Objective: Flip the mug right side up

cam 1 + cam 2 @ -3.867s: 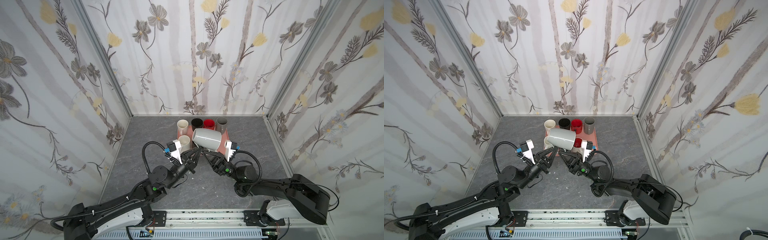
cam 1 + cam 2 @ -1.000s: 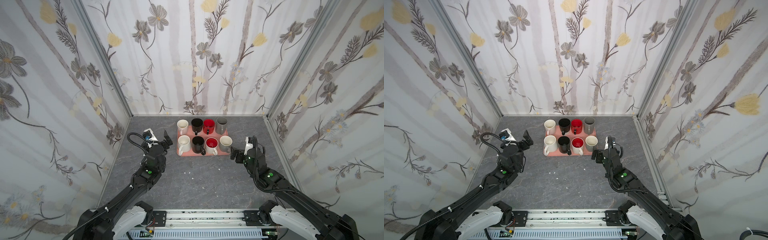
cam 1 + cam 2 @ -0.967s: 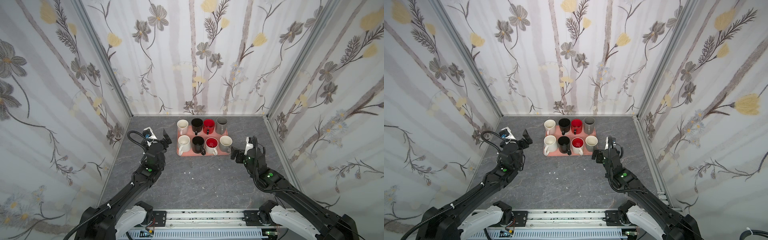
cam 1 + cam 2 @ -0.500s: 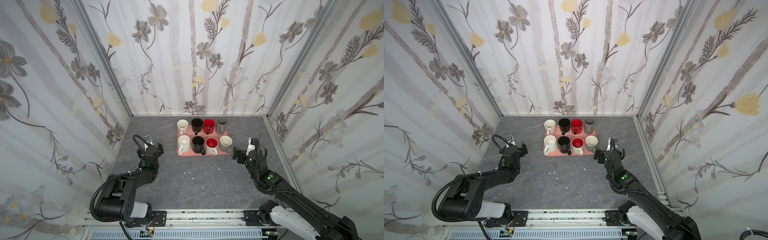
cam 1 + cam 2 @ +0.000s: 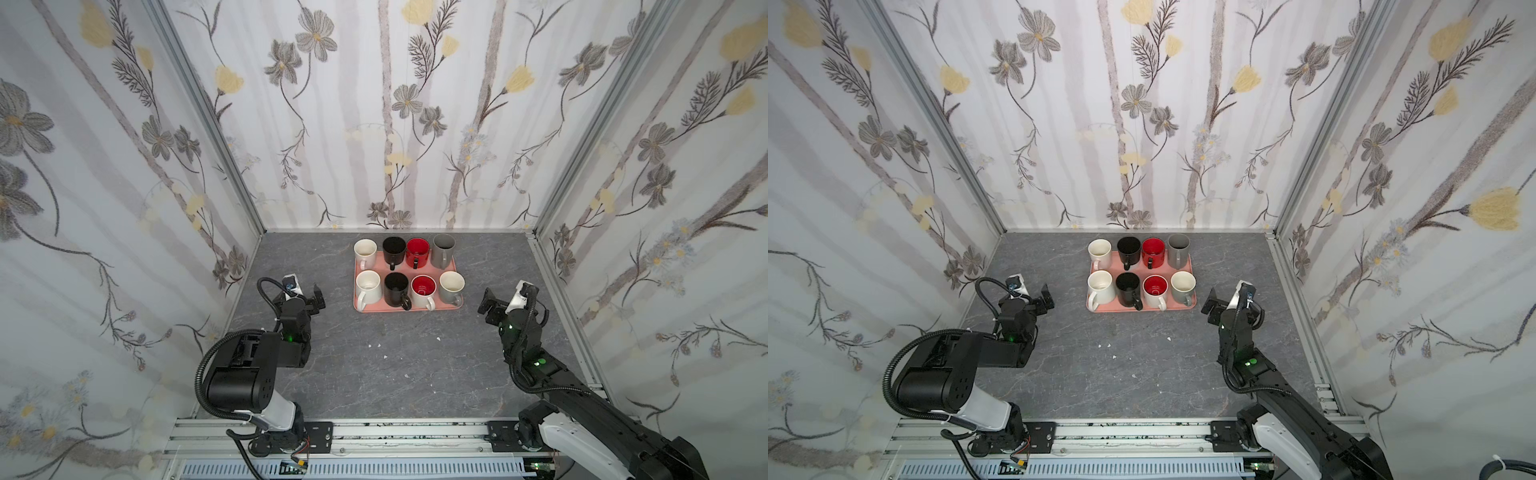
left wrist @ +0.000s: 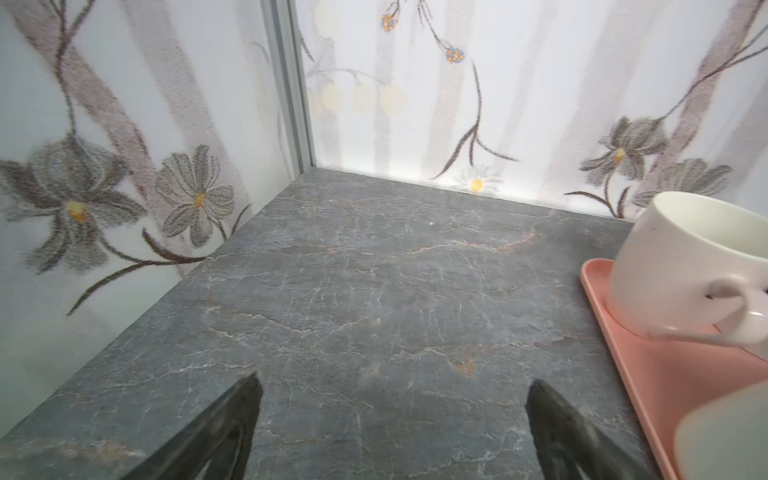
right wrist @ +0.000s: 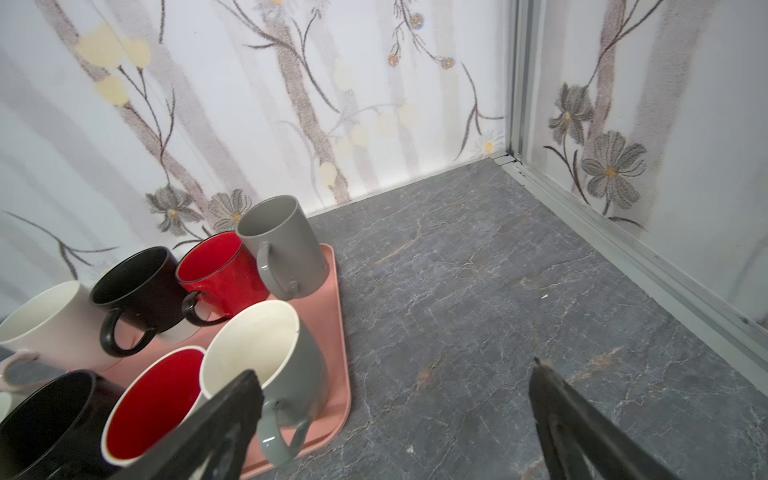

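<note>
Dark grey worktop (image 5: 332, 374) veined like marble, closed in by flowered walls (image 5: 395, 124) at the back and both sides. Toward the back, a little right of middle, a pink tray (image 7: 332, 324) lying flat on it, apart from every wall. Nearer the front, a few small white specks (image 5: 378, 345) scattered on the bare surface.

My stereo head sits high above my base rail at six o'clock, tilted down toward twelve. Both top views take in the whole grey floor (image 5: 374, 374) and the pink tray (image 5: 380, 308). My left wrist camera rides low and close to the floor, looking out past my left gripper (image 6: 392, 415) toward the eleven o'clock corner. My right wrist camera, just as low, looks past my right gripper (image 7: 397, 411) toward one o'clock. Both wrist views share part of the tray.
</note>
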Motion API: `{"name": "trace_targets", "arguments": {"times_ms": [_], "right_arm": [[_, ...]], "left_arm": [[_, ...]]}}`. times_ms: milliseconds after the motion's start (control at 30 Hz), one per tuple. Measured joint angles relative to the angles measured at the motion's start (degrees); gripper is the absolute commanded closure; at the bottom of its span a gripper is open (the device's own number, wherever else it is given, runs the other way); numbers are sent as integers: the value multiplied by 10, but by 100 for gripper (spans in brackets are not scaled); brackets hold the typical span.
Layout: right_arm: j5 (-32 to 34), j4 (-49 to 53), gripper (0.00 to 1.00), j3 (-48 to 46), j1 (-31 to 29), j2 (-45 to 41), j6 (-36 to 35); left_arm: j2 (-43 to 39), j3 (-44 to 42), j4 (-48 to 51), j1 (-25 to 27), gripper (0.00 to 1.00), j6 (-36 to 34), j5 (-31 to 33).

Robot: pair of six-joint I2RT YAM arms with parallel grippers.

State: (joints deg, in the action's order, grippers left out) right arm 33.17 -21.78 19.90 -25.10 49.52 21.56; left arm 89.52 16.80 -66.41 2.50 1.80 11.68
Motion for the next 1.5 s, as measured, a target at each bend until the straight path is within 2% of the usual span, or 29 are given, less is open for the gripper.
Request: {"name": "trace_targets", "arguments": {"times_ms": [200,333,567,733,867,1033,1500], "right_arm": [[29,-88,0,3,58,35,-95],[20,-151,0,-12,110,75,-140],[-42,-271,0,-66,173,164,-156],[-90,-373,0,-100,197,249,-167],[-105,-465,0,-119,205,318,-171],[-132,-522,0,-111,209,361,-174],[-148,-529,1,-95,219,366,-171]], "left_arm": [[14,-30,-56,5,0,12,3],[15,-36,-79,8,0,17,28],[16,-37,-96,9,0,19,44],[16,-37,-97,9,0,21,47],[16,-37,-98,9,0,21,48],[16,-37,-98,9,0,21,48],[16,-37,-99,9,0,23,48]]}}
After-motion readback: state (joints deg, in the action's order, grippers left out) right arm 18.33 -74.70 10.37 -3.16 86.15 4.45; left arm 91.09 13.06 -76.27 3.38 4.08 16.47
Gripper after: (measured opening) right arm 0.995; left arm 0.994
